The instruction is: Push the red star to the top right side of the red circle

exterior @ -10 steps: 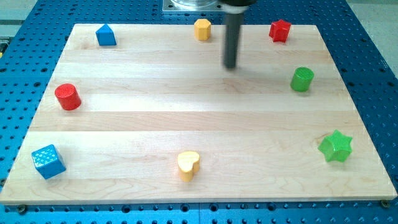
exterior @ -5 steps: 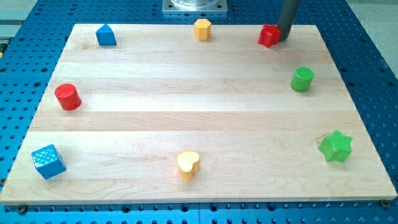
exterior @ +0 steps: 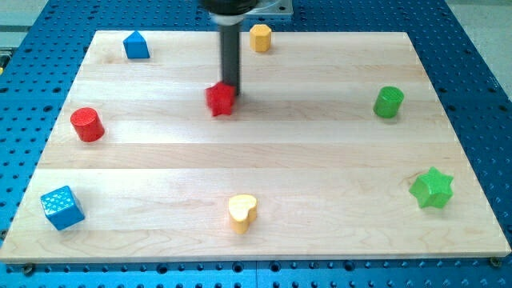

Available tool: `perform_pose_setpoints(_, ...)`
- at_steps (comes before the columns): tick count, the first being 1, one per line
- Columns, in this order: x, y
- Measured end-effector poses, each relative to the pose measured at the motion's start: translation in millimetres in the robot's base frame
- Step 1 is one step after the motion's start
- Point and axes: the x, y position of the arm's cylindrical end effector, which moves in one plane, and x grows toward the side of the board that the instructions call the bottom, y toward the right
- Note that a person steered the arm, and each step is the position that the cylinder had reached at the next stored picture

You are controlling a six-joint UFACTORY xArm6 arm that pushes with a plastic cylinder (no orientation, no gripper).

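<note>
One dark rod ends in a tip (exterior: 230,86) touching the upper right edge of the red star (exterior: 221,99) – there is no hand to open or close, only this push point. The star sits above the middle of the wooden worktop (exterior: 264,160), well to the right of the red circle (exterior: 86,125) and slightly higher. It looks small, light and rigid, likely to slide easily yet spin if nudged off-centre – best pushed squarely on its right side, between two points.
</note>
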Motion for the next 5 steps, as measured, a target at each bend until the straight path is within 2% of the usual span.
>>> perform_pose_setpoints(1,24.4,39.0)
perform_pose_setpoints(2,32.4,-8.1)
perform_pose_setpoints(3,33.0,-88.2)
perform_pose_setpoints(5,22.5,-139.5)
